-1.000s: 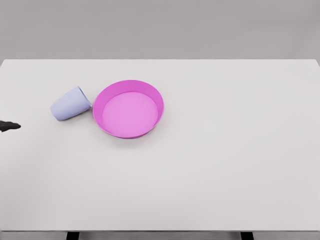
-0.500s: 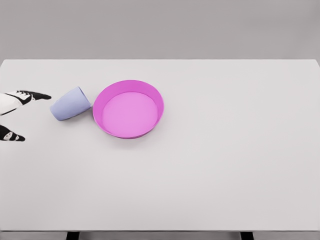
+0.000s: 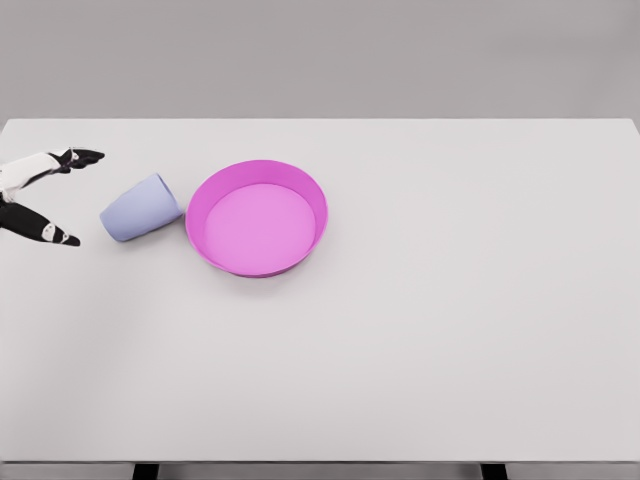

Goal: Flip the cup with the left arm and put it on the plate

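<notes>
Right now, a big white surface (image 3: 450,330) holds a pink plate (image 3: 257,218) toward its left side, nearer the far edge. Just left of the plate, touching its rim, a small pale blue cup (image 3: 140,208) lies on its side. At the left edge, the left hand (image 3: 40,197) has its fingers (image 3: 82,156) spread apart, holding nothing, near the cup.

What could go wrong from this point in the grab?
1. The cup lies on its side, so a nudge from the open left hand might roll it instead of seating it between the fingers.
2. The cup's end sits right against the plate rim; pushing it could shove the plate or wedge the cup.
3. The hand is at the picture's left edge, mostly out of view, so its alignment is hard to judge.
</notes>
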You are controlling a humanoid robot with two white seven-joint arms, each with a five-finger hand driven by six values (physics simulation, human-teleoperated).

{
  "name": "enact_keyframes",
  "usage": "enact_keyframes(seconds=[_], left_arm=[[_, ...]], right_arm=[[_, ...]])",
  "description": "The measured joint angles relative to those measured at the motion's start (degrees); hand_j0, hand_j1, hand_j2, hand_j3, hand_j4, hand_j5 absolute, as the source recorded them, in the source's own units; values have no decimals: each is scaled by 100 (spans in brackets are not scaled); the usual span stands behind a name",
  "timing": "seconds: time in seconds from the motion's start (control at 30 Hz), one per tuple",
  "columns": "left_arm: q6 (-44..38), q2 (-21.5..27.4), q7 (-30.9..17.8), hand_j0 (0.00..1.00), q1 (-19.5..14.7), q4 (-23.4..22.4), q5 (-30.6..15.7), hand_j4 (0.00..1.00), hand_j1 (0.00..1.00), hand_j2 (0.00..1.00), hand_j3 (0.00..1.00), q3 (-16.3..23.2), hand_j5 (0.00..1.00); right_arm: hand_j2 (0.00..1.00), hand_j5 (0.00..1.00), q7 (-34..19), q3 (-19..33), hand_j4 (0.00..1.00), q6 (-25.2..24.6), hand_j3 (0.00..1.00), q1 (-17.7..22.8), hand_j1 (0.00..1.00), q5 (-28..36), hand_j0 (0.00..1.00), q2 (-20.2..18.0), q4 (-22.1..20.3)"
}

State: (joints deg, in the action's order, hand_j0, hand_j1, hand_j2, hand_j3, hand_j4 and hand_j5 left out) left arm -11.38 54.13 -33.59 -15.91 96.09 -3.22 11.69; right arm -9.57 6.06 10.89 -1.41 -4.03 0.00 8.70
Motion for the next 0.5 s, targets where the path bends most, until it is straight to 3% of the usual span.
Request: enact_keyframes(seconds=[0.23,0.5], left_arm=[[-851,-242,-23,100,-317,-22,1,100,100,100,100,460,100],[-1065,-299,-25,100,-580,-184,-37,100,100,100,100,558,100]], right_arm=[[100,100,0,0,100,0,100,0,100,0,100,0,0],[100,100,0,0,100,0,100,0,100,0,100,0,0]])
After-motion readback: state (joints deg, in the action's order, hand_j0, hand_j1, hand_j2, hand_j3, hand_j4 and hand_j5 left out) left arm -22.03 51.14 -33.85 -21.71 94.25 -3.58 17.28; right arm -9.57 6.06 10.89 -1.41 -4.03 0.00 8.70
